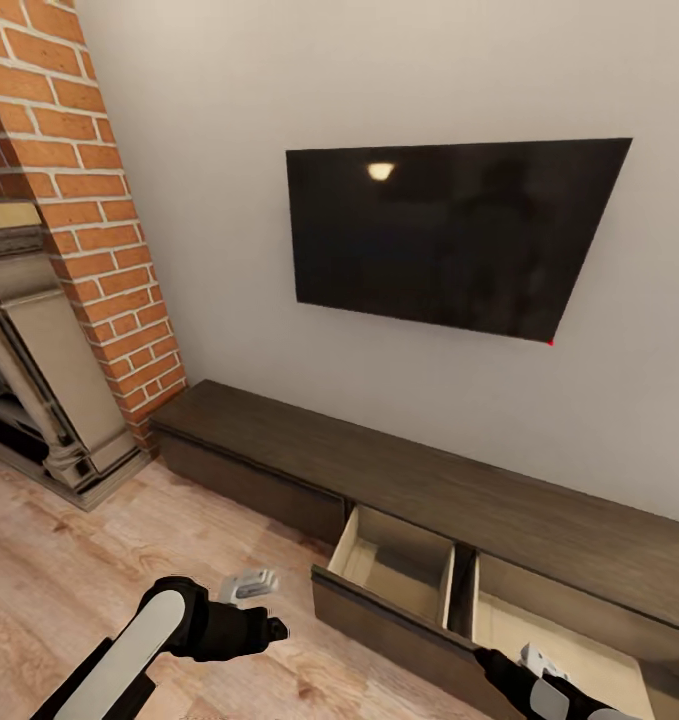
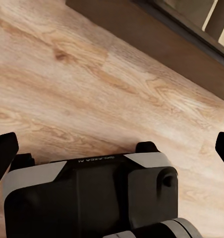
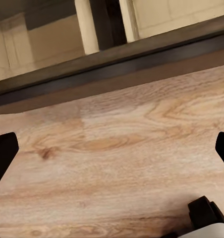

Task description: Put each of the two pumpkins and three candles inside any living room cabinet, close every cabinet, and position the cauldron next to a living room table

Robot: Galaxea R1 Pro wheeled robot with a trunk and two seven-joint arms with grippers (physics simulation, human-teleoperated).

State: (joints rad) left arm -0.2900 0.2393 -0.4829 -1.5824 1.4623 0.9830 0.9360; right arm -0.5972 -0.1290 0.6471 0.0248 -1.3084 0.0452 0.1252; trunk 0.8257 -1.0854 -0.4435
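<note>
Nearest the head camera, the black-and-white left gripper (image 1: pixel 247 588) hovers low over pale, grained wood floor (image 1: pixel 69 580), fingers spread wide and empty. Rightward, the long dark brown cabinet (image 1: pixel 399 480) runs along the wall, one wide drawer (image 1: pixel 399 565) pulled out, showing bare, smooth beige compartments, probably waiting for pumpkins and candles. The right gripper (image 1: pixel 535 662) hangs at the drawer's front edge, also wide and empty. A flat black television (image 1: pixel 449 235) hangs above.
</note>
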